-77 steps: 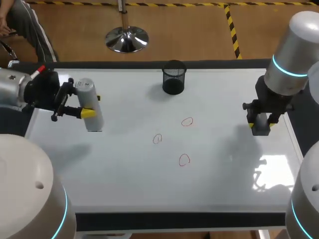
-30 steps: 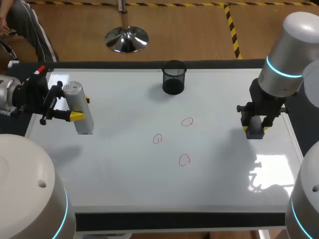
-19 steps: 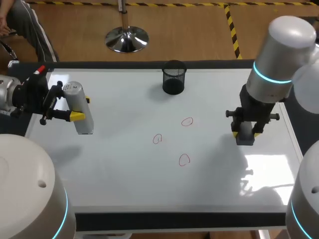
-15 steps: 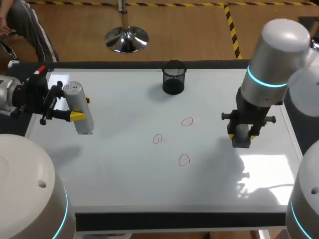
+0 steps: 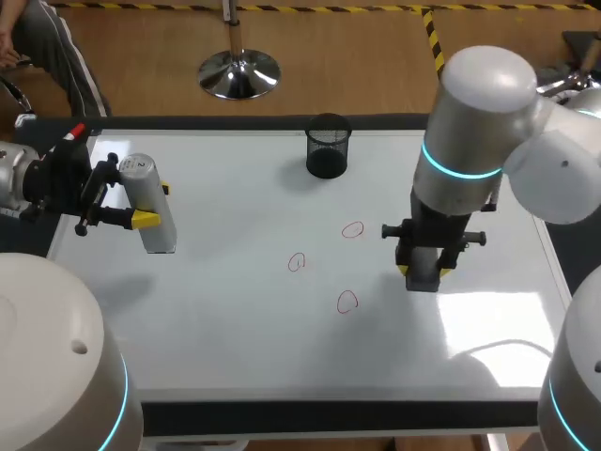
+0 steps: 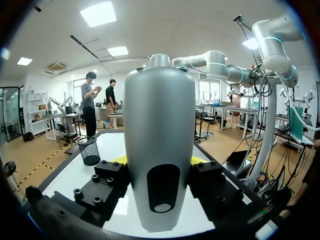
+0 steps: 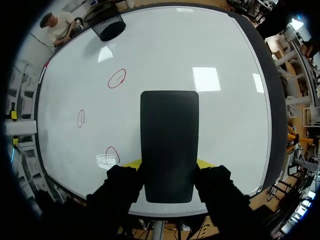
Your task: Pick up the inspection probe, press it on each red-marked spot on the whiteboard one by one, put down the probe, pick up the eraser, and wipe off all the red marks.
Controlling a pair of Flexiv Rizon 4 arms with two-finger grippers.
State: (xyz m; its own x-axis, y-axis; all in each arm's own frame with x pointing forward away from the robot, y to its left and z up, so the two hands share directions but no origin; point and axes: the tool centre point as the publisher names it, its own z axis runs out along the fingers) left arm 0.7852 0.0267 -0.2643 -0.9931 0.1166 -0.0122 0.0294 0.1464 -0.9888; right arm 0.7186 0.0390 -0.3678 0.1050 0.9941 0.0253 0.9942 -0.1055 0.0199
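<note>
now right end effector (image 5: 423,272) grips eraser (image 7: 169,145) (dark)

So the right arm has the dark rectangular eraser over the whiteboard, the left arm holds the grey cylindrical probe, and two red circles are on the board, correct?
Not quite: three red circles are on the white whiteboard, not two, as the head view shows. The rest stands: the dark rectangular eraser is in the right jaws over the board, and the grey cylindrical probe is in the left jaws.
</note>
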